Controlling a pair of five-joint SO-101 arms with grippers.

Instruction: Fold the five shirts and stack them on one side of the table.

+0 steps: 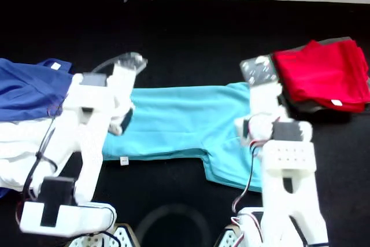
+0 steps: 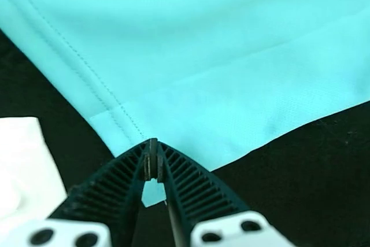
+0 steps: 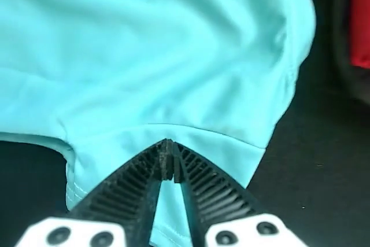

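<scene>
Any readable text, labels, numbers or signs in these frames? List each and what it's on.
No text can be read in any view.
Blue shirt: blue shirt's tag, white, too small to read.
Teal shirt: teal shirt's tag, white, at the near edge, too small to read.
Red shirt: red shirt's tag, white, too small to read.

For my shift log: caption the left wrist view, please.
Left hand shut on the hem corner of the turquoise shirt on the black table.
</scene>
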